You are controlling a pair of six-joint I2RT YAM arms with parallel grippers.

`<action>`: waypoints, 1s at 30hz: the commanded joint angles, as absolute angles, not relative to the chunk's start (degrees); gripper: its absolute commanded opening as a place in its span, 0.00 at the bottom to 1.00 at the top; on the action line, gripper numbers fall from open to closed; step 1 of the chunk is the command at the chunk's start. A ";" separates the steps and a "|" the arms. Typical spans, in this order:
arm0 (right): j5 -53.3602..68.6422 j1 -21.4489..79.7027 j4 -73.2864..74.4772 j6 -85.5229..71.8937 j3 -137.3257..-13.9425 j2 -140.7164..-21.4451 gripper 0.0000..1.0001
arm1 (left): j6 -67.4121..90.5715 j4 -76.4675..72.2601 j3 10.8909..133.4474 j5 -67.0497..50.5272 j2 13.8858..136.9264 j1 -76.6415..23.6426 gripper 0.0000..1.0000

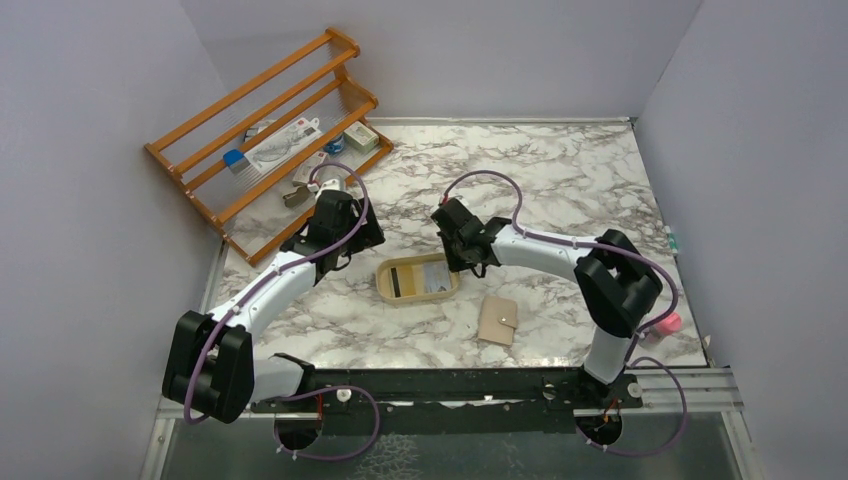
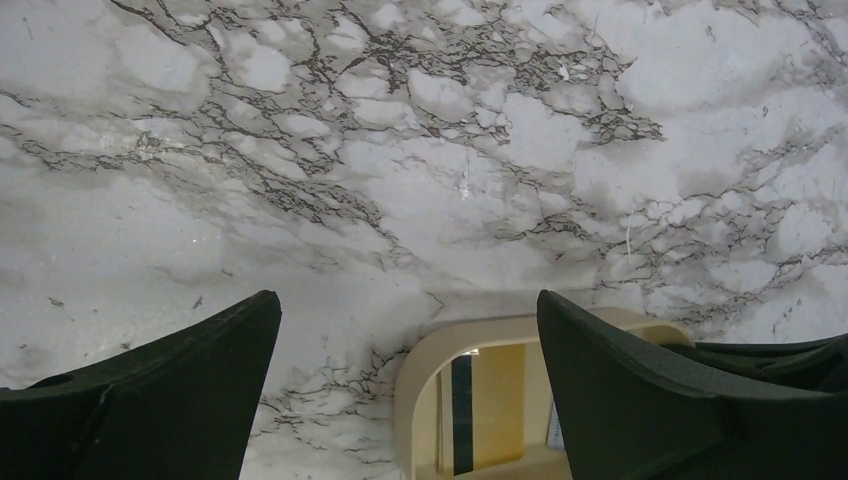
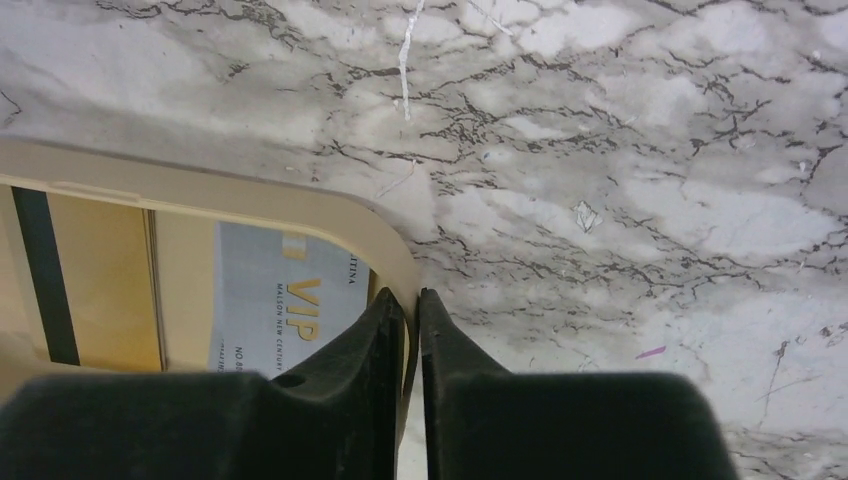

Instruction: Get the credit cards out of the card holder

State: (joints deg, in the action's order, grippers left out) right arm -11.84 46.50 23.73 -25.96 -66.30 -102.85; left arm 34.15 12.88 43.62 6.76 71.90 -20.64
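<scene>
A white worktop (image 1: pixel 560 180), veined in grey and brown, is closed in on three sides by pale lilac walls (image 1: pixel 100 120). A slatted rack (image 1: pixel 262 130) of orange-brown wood is set at the far left corner, close against the left wall. Small goods are kept on it: a blue item (image 1: pixel 233 160), a white printed packet (image 1: pixel 283 143) and a small box (image 1: pixel 362 136), none of which can be made out further. An oval cream tray (image 1: pixel 384 284) with a raised, rounded rim is placed near the middle of the worktop. A pink object (image 1: pixel 668 322) is seen at the right edge. A black rail (image 1: pixel 450 385) is fixed along the near edge.
</scene>
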 commanded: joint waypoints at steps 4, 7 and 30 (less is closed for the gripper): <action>-16.46 46.62 25.03 -27.47 -71.03 -106.06 0.01 | 32.51 14.65 45.21 5.46 70.99 -20.65 0.99; -16.67 46.31 25.36 -27.04 -73.55 -108.28 0.01 | 32.86 14.63 45.53 4.79 71.91 -20.65 0.99; -4.62 26.95 23.64 -16.82 -97.75 -125.28 0.01 | 19.10 9.85 53.28 3.62 78.50 -19.67 0.99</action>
